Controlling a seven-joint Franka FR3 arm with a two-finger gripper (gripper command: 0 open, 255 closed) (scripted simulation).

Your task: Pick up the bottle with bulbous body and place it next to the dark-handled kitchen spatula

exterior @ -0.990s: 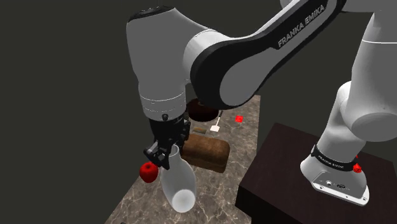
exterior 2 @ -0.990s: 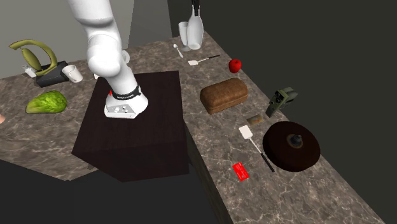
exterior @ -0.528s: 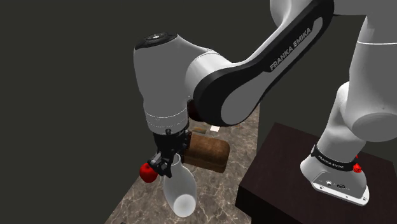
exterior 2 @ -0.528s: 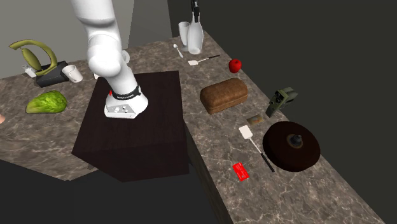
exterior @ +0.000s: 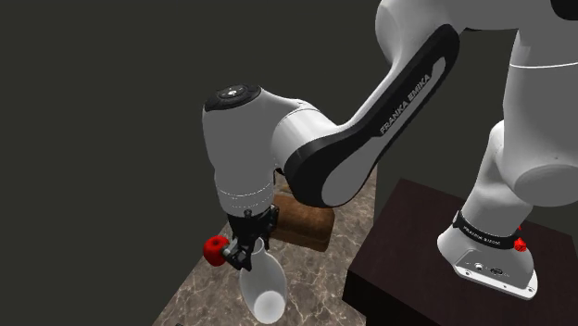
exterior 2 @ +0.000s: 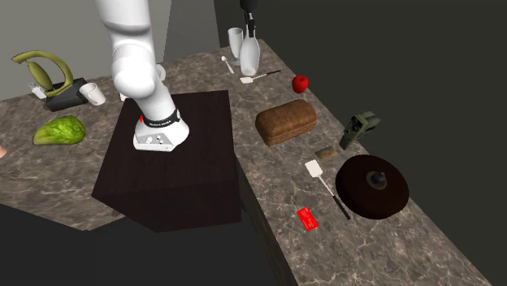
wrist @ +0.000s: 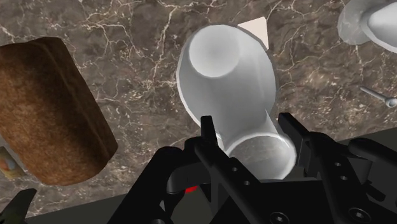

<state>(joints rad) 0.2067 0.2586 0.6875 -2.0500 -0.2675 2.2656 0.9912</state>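
Bottle [wrist: 226, 70], white and bulbous, pincer [wrist: 245, 127] clamped on its neck, apparently clear of counter [wrist: 140, 38]; contents hidden.

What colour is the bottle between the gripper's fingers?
Plain white bottle; the wrist view shows it best.

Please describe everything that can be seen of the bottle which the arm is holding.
The bottle is plain pale grey-white. Its narrow, open neck widens into a round, bulbous body. The tool is shut on the neck, with one black finger on each side, and the body hangs below it over the marbled counter. A pale glass stands close beside it. I cannot tell whether its base touches the counter.
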